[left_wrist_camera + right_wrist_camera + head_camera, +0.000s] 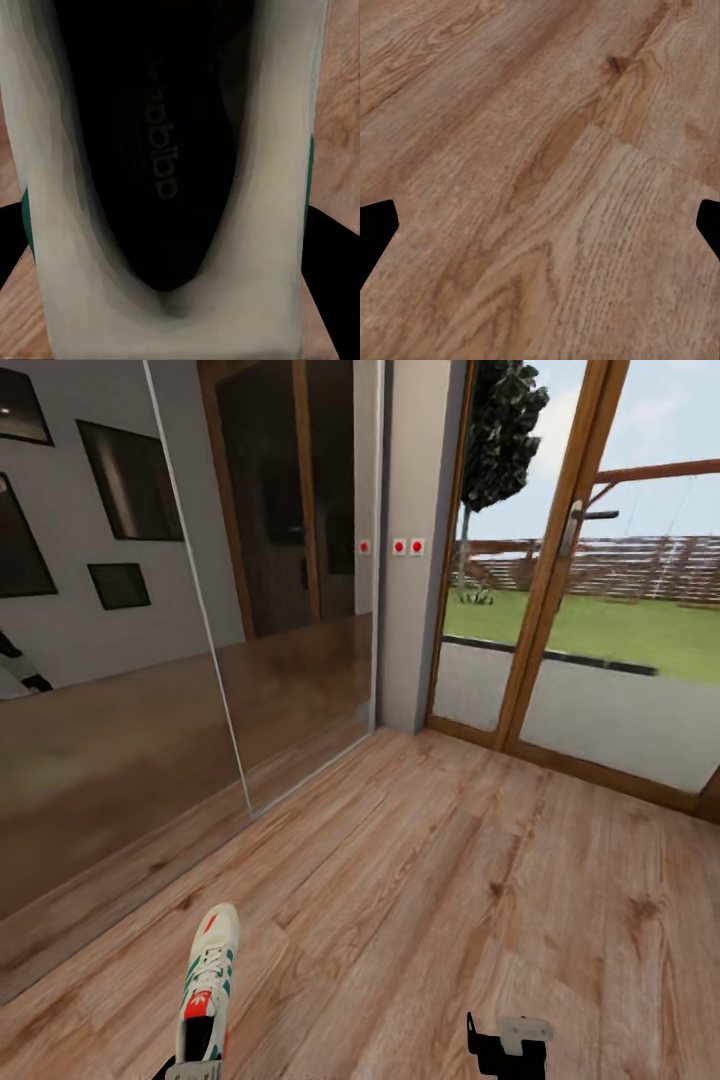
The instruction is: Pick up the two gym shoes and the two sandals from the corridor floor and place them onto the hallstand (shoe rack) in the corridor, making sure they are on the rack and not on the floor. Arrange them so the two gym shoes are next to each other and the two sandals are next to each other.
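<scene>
Gym shoe (208,980) held at its heel by left gripper (180,300), jaws clamped, above corridor floor (450,880). Right gripper (540,225) spread wide, holding nothing.

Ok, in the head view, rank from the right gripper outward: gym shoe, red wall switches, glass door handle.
1. Gym shoe, to the left of the right gripper, in the left gripper.
2. Door handle, ahead and right.
3. Red wall switches, ahead; too close to call against the handle.

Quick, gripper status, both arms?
Left gripper: shut on a gym shoe, carried above the corridor floor.
Right gripper: open, empty, over bare planks.
</scene>
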Robot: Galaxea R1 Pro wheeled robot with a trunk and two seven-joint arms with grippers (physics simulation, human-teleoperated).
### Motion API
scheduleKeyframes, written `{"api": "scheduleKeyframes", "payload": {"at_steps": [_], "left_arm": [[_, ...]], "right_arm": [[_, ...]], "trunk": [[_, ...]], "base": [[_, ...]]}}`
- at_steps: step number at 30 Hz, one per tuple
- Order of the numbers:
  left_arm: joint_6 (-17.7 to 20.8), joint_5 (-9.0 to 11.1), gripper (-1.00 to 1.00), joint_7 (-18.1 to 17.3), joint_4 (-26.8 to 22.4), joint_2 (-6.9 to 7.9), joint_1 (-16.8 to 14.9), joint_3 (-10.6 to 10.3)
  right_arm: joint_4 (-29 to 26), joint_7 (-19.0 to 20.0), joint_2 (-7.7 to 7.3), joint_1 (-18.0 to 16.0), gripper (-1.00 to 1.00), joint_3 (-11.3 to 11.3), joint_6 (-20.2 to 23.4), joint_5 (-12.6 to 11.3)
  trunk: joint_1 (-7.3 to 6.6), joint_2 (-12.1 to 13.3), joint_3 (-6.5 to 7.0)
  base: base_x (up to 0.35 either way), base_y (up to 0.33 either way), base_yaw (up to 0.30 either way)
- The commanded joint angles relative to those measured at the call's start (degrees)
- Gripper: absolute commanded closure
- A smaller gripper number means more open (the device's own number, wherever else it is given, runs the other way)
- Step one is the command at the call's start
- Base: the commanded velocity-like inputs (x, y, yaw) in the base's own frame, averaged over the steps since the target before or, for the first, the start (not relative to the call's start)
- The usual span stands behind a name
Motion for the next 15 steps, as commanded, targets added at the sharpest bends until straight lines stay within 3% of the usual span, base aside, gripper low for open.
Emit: {"api": "scheduleKeyframes", "payload": {"at_steps": [1,15], "left_arm": [[-0.2,0.6,1.0,-0.2,0.1,0.01,0.0,-0.4],[-0.2,0.6,1.0,-0.2,0.1,0.01,0.0,-0.3]], "right_arm": [[0.0,-0.3,0.01,0.0,-1.0,0.5,-0.1,-0.4],[0.0,-0.3,0.01,0.0,-1.0,0.5,-0.1,-0.4]], "trunk": [[-0.01,0.0,-0.07],[-0.01,0.0,-0.38]], "base": [[0.0,0.0,0.278],[0.0,0.0,0.278]]}}
